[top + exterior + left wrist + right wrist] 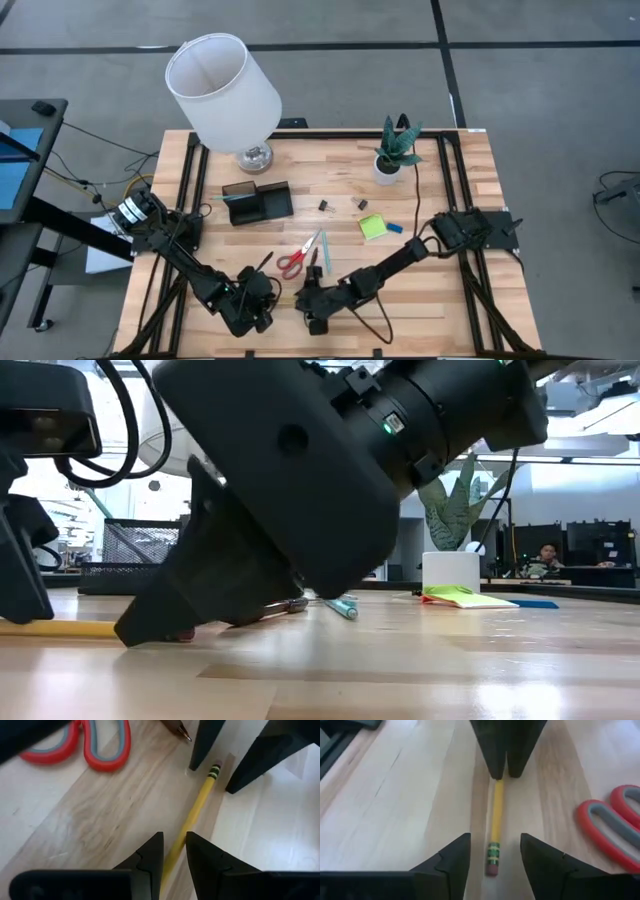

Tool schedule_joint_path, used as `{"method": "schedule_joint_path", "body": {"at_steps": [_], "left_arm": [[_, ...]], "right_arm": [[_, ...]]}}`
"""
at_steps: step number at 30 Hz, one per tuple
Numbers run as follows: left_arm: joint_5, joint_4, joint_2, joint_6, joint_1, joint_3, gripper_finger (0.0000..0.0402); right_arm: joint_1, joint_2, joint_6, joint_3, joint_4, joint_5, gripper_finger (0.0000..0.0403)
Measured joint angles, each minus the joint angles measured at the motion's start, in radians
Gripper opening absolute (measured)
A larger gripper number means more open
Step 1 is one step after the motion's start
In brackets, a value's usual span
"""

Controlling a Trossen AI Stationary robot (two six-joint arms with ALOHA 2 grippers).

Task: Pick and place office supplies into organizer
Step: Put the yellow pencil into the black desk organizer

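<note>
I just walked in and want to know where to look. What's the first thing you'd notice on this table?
The two robot arms meeting nose to nose at the near edge, over a yellow pencil lying on the wood. The left claw stands partly open around one end of it, and the right claw stands open around the eraser end. After that, the big white lamp at the back, and the red-handled scissors just behind the claws.

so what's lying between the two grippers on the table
A yellow pencil: the left gripper is partly open around one end, the right gripper's open fingers straddle the eraser end. Both wrist views show it.
</note>
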Motion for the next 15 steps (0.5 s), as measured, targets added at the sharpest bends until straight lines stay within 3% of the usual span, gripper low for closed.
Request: {"method": "schedule_joint_path", "body": {"at_steps": [15], "left_arm": [[0.006,-0.004,0.0,-0.003,-0.003,0.0,0.0074]], "right_arm": [[0.021,-0.005,0.08,0.003,-0.085,0.011,0.0123]]}}
